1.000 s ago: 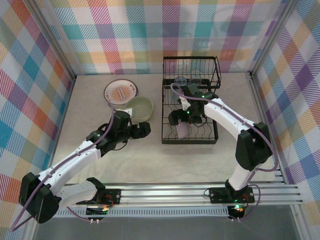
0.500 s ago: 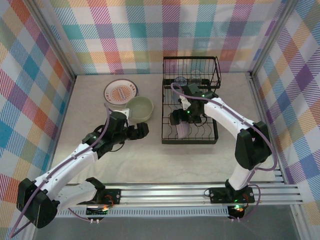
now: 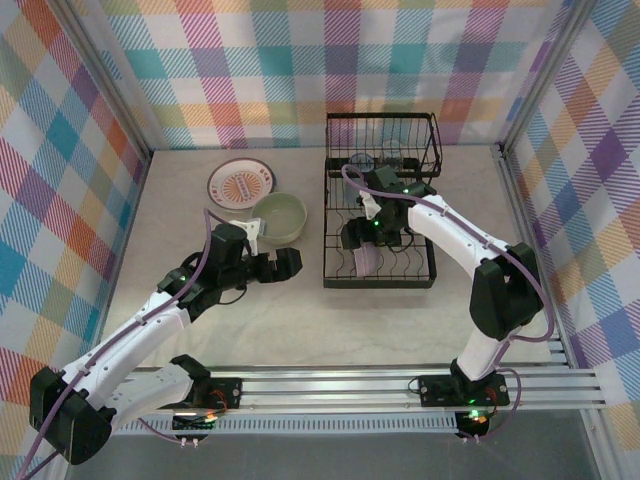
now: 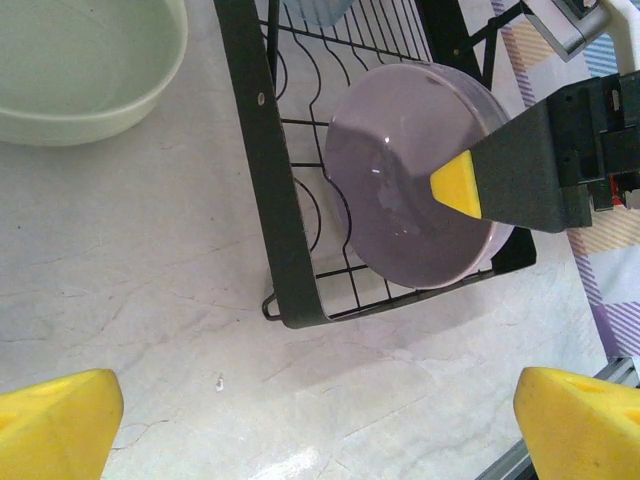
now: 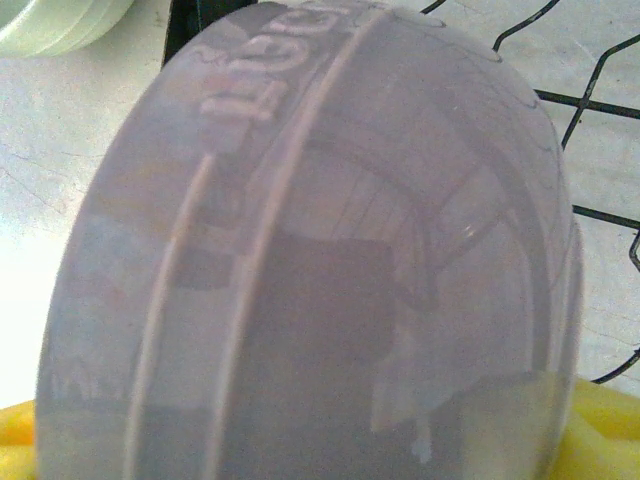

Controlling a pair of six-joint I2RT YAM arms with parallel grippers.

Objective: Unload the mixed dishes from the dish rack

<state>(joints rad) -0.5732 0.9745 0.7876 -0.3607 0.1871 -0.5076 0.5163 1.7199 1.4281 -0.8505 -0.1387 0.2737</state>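
Right hand [image 3: 362, 238] is straddling the glossy lavender bowl [image 4: 400, 200] standing on edge in the black wire dish rack [image 4: 270, 170], possibly touching, grip unclear. Left hand [image 3: 287, 262] is hovering wide-open above the pale marbled table [image 3: 300, 320], with plaid walls [image 3: 250, 70] around.

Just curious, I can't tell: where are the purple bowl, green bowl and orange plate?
lavender bowl [image 4: 405, 200], left wrist view, its inside.
pale green bowl [image 3: 280, 216], top view, its inside.
orange sunburst plate [image 3: 240, 182], top view, its centre.

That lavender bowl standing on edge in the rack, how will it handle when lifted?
The lavender bowl looks stiff and hard, so probably no flexing. Its glossy surface mirrors the surroundings, so it may be slippery. Standing on its rim between the dish rack wires, it could roll or tip once freed.
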